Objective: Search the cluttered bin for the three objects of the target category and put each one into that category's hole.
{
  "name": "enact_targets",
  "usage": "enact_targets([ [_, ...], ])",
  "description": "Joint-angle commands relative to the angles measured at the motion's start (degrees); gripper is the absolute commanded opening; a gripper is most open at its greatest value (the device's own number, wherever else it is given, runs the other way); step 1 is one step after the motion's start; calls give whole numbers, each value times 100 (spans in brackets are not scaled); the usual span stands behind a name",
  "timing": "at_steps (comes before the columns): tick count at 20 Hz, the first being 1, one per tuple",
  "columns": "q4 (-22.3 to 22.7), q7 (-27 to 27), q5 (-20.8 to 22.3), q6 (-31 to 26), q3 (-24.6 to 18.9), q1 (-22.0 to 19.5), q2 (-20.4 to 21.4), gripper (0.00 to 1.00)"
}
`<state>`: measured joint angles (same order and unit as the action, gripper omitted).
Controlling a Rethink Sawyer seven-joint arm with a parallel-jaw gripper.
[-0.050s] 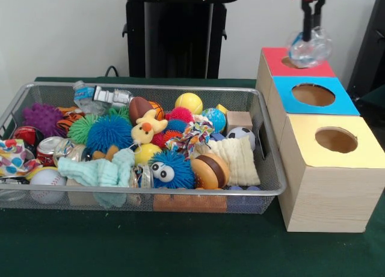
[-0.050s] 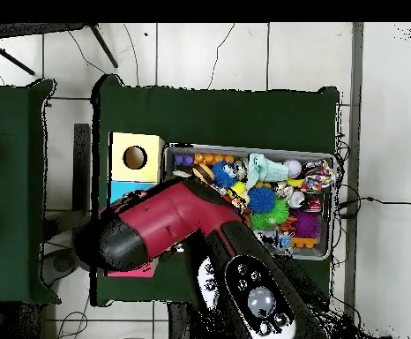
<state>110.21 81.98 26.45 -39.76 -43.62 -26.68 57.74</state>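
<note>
In the wire bin (image 1: 264, 169) on the tabletop (image 1: 150, 247), 1 more clear bottle (image 1: 84, 97) is lying at the back left. At the right, the pincer (image 1: 311, 26) is clamping a crumpled clear bottle (image 1: 308, 47) over the red box's hole (image 1: 292, 62). Hanging toward the hole's right edge, the bottle is risking catching the rim and tumbling off.

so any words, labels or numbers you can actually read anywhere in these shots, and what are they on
Readable text: none.
Crushed plastic bottle at the bin's far rim: blue label, print too blurred to read.
Red can in the mesh bin: markings too small to read.
Red, blue and yellow boxes: plain coloured tops, no lettering.
Clear bottle held by the tool: no label visible.
</note>
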Motion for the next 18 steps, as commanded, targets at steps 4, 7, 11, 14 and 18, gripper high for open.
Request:
enact_targets([
  [4, -524, 1420, -29, 48, 999, 540, -292, 0],
  [7, -521, 1364, -3, 168, 1140, 598, -330, 0],
  [11, -518, 1297, 10, 306, 1288, 654, -362, 0],
  [14, -540, 1268, 49, 430, 1402, 705, -428, 0],
  [18, -584, 1253, 75, 617, 1550, 786, -545, 0],
])
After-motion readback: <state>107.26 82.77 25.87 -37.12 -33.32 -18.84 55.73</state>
